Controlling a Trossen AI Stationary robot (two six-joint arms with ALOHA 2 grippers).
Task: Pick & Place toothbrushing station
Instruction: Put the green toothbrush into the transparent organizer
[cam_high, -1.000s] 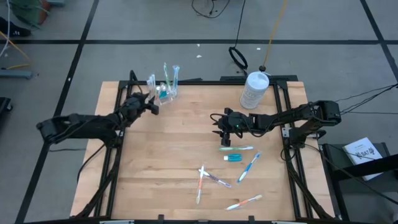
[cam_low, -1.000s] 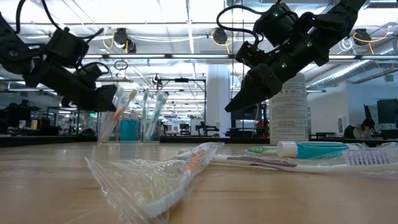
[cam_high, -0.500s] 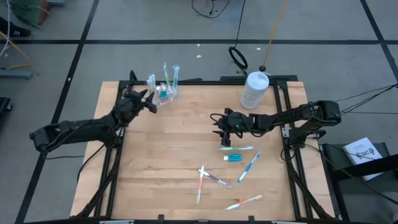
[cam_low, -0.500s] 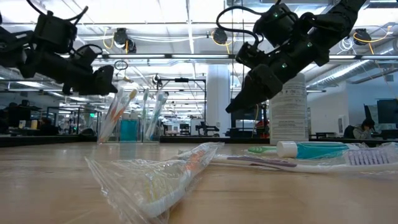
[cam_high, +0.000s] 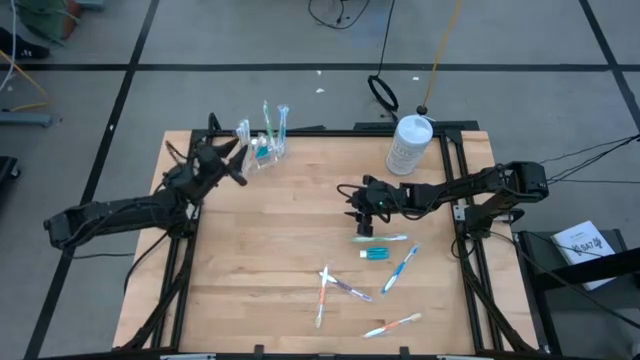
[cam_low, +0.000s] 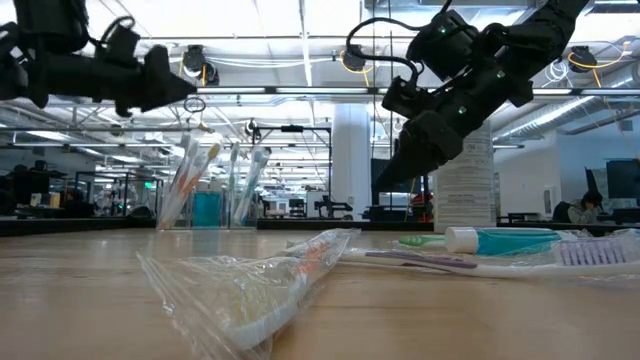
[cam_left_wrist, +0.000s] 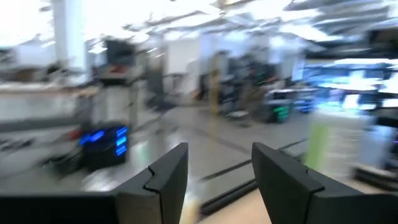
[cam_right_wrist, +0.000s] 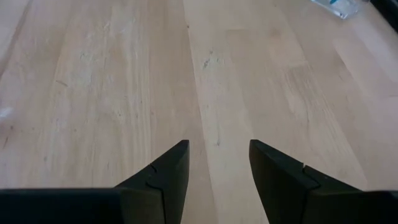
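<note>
Beside the white bottle, label seemingly unreadable, right claw apart, left claw apart.

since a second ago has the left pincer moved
Yes. The left pincer has risen above the clear cup and, in the high view, stayed beside it.

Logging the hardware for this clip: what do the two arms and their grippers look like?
Both arms are black, slim and jointed, with black cables looped along them. The left gripper and right gripper each have two flat, dark, wedge-shaped fingers with a notched inner edge. No markings show.
</note>
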